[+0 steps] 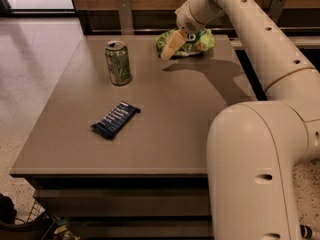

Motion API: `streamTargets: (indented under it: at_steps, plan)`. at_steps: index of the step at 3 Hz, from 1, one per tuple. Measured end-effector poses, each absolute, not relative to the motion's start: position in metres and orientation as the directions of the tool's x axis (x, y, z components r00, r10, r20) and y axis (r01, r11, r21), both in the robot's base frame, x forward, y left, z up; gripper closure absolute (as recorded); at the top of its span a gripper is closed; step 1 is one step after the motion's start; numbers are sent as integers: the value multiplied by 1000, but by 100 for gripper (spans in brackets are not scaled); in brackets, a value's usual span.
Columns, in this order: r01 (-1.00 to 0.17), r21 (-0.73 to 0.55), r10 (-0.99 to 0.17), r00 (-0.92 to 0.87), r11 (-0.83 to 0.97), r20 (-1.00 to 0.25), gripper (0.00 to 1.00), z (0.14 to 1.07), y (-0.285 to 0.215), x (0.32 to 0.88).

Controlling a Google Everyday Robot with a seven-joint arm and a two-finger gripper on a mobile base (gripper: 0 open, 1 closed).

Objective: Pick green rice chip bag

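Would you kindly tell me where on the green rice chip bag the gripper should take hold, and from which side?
Probably the crumpled end nearest the can, coming from above: the green rice chip bag lies low and puffy by the table's far edge, and the gripper hangs at that end.
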State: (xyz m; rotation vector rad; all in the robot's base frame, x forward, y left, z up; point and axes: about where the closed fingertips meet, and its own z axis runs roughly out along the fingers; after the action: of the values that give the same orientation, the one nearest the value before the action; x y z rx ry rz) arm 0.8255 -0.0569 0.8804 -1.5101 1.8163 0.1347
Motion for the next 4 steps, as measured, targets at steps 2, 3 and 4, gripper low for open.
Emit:
streamTargets:
  at_steps: [2,3,4]
  plan:
    - [-854,-427,-870,-58,297,-489,0,865,-81,855]
    - [-855,-416,-886,-102,311,-452,17,852,-101,857]
    - [-857,-411,-889,-109,311,-445,41,847,-103,858]
